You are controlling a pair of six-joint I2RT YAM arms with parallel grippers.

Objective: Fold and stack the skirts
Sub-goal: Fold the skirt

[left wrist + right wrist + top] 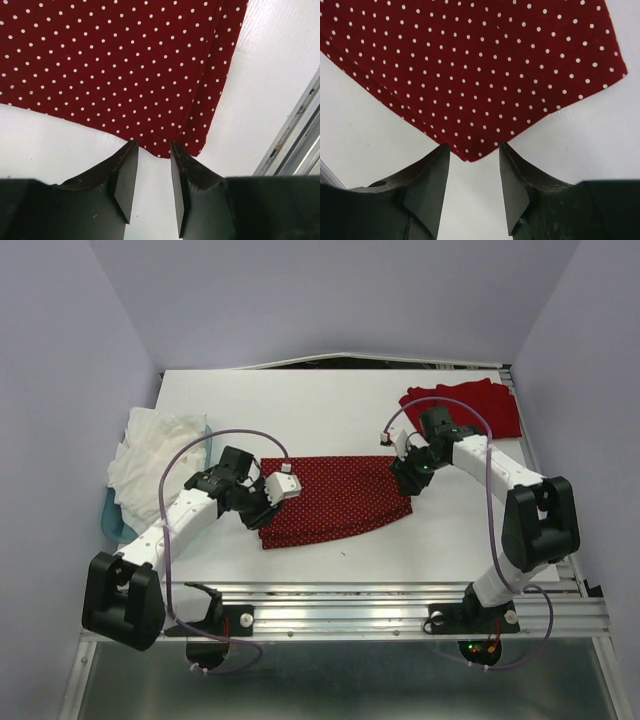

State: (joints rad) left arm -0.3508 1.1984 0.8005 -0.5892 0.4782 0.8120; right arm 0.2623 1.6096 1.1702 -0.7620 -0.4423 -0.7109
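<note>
The dark red polka-dot skirt (335,500) lies flat, folded into a strip, at the middle of the white table. My left gripper (266,514) is open at its near left corner; in the left wrist view the skirt (125,65) ends in a corner just between the tips of the gripper (153,145). My right gripper (405,480) is open at the skirt's right end; in the right wrist view a corner of the skirt (480,65) points between the tips of the gripper (473,146). The plain red skirt (465,405) lies at the back right.
A pile of white cloth (150,455) sits in a blue bin (112,518) at the table's left edge. A metal rail (400,595) runs along the near edge and shows in the left wrist view (295,140). Grey walls stand on both sides.
</note>
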